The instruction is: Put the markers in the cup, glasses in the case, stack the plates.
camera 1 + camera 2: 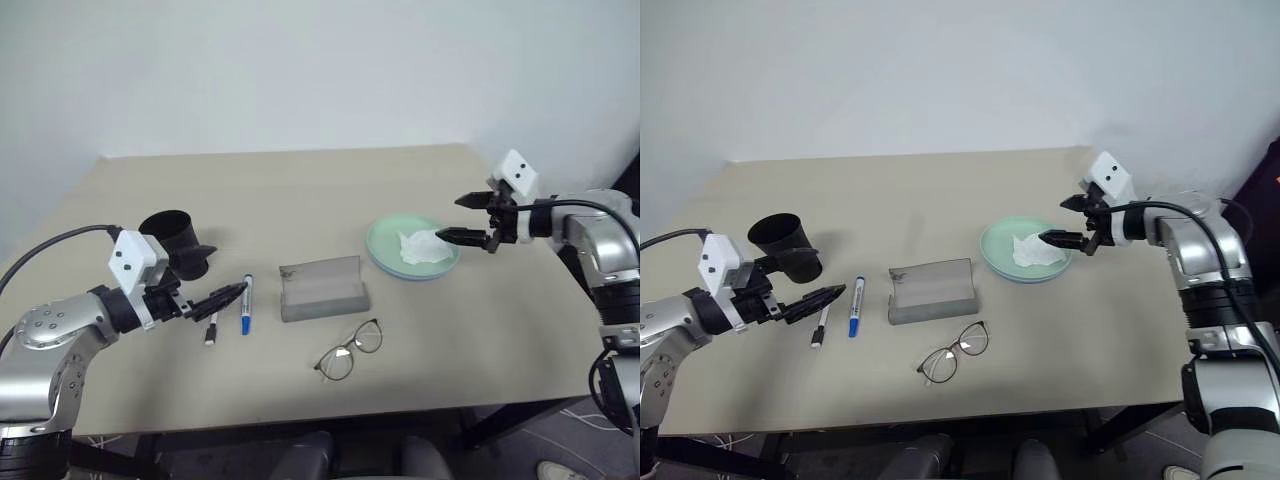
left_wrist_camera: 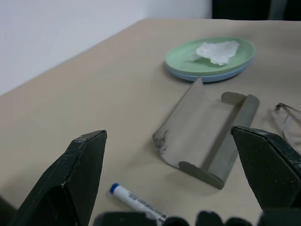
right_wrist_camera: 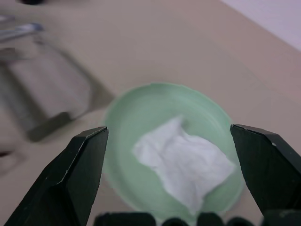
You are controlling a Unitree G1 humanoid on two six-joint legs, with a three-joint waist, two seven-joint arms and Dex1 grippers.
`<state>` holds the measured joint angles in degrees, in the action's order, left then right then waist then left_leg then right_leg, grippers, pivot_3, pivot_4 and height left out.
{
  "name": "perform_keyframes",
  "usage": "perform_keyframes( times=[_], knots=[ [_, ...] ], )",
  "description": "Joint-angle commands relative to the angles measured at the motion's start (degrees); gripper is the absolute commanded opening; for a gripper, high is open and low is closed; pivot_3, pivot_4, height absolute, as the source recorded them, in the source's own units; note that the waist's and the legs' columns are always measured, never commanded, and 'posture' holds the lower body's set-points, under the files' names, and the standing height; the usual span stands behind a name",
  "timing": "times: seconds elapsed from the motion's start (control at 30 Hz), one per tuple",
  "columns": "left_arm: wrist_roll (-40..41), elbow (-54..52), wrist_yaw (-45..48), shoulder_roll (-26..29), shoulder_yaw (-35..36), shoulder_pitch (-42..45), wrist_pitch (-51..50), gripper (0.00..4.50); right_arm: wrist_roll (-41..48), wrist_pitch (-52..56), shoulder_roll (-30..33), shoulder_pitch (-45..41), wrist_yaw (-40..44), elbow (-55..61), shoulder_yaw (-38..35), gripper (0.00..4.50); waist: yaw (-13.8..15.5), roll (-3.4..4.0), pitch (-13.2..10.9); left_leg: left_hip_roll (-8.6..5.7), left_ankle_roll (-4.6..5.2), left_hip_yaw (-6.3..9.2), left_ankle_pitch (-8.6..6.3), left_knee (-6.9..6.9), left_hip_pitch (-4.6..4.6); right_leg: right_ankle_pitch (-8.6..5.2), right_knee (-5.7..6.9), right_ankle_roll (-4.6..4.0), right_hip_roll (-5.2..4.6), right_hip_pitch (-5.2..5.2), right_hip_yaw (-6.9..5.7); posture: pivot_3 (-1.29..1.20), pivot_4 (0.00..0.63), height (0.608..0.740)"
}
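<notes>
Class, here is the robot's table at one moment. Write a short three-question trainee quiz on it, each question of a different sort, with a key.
1. True or false: the green plate sits on top of the blue plate.
2. What lies on the green plate? A) the glasses B) a white tissue C) a marker
3. Fill in: the grey case lies ____, with the glasses beside it on the table.

Key
1. True.
2. B.
3. Open; the glasses are outside it, and both markers lie on the table near the black cup.
</notes>
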<state>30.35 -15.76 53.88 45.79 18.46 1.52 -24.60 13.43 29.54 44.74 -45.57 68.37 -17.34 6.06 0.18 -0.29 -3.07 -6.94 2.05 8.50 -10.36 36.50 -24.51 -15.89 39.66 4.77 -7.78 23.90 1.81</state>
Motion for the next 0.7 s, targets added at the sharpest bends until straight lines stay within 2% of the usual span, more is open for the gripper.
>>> perform_keyframes(
  times=[0.03, 0.1, 0.17, 0.33, 0.47, 0.7],
  knots=[
    [0.68, -1.58, 0.37, 0.28, -2.61, 3.38, -0.94, 4.50, 3.64, -0.50, 2.35, -0.96, 5.82, 3.32, -2.57, 4.48, 0.08, -0.01, 0.00, 0.00, 0.00, 0.00, 0.00, 0.03, 0.00, 0.00, 0.00, 0.00, 0.00, -0.01, -0.01, 0.00, 0.000, 0.683],
    [0.30, -1.32, 0.75, -0.08, -5.07, 4.77, -1.27, 4.50, 4.50, -1.45, 3.38, 0.16, 8.35, 5.29, -2.58, 4.48, 0.09, -0.01, 0.00, 0.00, 0.00, 0.01, 0.00, 0.04, -0.01, 0.00, 0.00, 0.00, -0.02, -0.02, -0.03, 0.00, 0.000, 0.683],
    [0.10, -1.43, 1.07, -0.43, -7.79, 6.52, -2.20, 4.50, 4.00, -2.67, 3.20, 0.34, 7.53, 5.82, -2.81, 4.48, 0.08, -0.01, 0.01, -0.01, 0.00, 0.01, 0.00, 0.04, -0.01, 0.00, -0.01, 0.02, -0.04, -0.03, -0.04, 0.00, 0.000, 0.683],
    [0.08, -2.43, -0.50, -2.43, -14.97, 12.35, -8.28, 4.50, 4.31, -2.81, 2.69, 1.61, 7.01, 8.22, -2.60, 4.48, 0.10, -0.02, 0.00, -0.02, 0.00, 0.02, 0.00, 0.06, -0.03, 0.01, 0.00, 0.04, -0.06, -0.02, -0.04, 0.00, 0.000, 0.683],
    [3.19, -3.80, -1.35, -5.05, -19.72, 15.81, -16.46, 4.50, 4.79, -1.65, 2.24, 3.12, 6.24, 10.64, -2.48, 4.48, 0.09, -0.05, 0.00, -0.02, 0.01, 0.03, 0.00, 0.08, -0.03, 0.02, -0.01, 0.04, -0.05, -0.04, -0.04, 0.00, 0.000, 0.683],
    [3.73, -3.89, -2.41, -6.99, -26.76, 16.66, -25.70, 4.50, 5.26, 0.35, 2.33, 5.00, 5.22, 13.23, -2.71, 4.48, 0.08, -0.05, -0.01, -0.03, 0.01, 0.03, 0.00, 0.11, -0.04, 0.02, -0.01, 0.05, -0.05, -0.16, -0.04, 0.00, 0.000, 0.683]
  ],
)
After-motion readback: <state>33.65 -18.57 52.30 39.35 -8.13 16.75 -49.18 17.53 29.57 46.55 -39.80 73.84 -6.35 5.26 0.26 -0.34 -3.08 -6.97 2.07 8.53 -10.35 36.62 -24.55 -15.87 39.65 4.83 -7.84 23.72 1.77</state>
